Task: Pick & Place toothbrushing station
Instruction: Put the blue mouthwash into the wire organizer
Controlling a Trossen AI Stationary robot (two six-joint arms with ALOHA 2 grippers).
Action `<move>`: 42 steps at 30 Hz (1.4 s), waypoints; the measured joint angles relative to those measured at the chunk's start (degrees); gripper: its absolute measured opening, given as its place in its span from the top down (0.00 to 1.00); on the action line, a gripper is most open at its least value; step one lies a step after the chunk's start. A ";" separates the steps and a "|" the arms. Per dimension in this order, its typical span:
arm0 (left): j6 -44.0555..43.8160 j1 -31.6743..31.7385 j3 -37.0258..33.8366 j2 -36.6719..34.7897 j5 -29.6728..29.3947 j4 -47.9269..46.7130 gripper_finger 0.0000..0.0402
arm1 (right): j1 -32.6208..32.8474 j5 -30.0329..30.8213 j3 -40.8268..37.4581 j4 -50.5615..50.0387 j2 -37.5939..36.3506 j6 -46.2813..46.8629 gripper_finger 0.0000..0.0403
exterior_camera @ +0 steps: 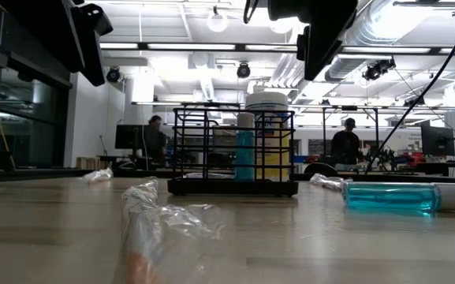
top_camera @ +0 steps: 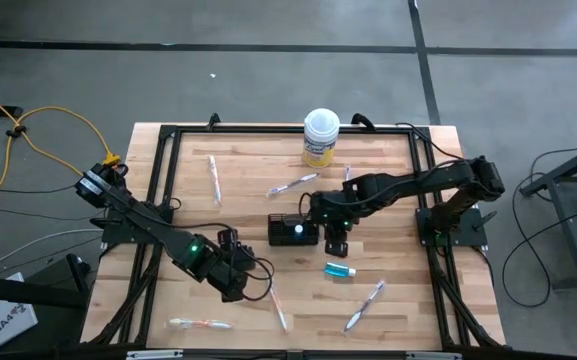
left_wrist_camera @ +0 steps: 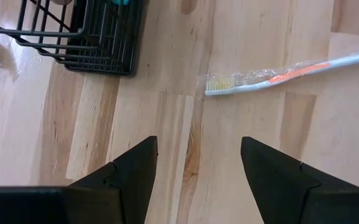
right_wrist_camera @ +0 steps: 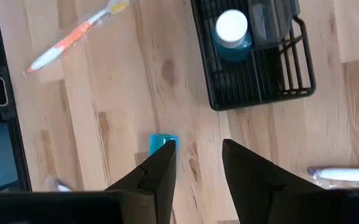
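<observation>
While both arms hang over the table, the black wire-mesh holder (top_camera: pixel 294 230) sits mid-table with one teal tube (top_camera: pixel 298 230) standing inside.

From above, the right gripper (top_camera: pixel 336 240) hovers just beside the holder, a second teal tube (top_camera: pixel 340 269) lying near it; the left gripper (top_camera: pixel 240 272) waits lower left. Table-level, that loose tube lies right of the holder. Left wrist: fingers spread wide, nothing between them, a wrapped toothbrush (left_wrist_camera: pixel 288 73) ahead. Right wrist: fingers partly spread, empty, above the loose tube.

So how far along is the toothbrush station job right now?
Early. One teal tube stands in the black mesh holder. Nothing is gripped: the right pincer hovers open beside the holder, near the second tube lying on the table. Left pincer is open. Wrapped toothbrushes remain scattered.
</observation>
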 joint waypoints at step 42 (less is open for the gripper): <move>30.46 22.38 -19.96 -24.39 16.09 25.68 0.44 | 9.81 4.25 -16.62 2.81 -7.11 5.36 0.80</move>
